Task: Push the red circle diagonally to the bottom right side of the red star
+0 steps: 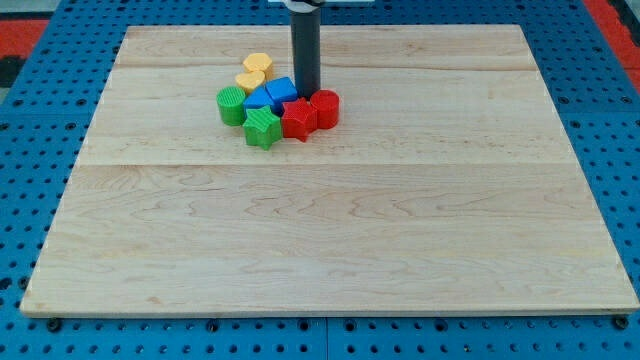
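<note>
My tip (305, 96), a bare dark rod grasping nothing, stands just above the red star-shaped block (297, 118); the red round block (325, 108) sits touching the star's right side, just below-right of the tip.

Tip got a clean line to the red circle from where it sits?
Probably yes. My tip sits just above-left of the red circle, nothing between them, though the red star crowds its left side.
</note>
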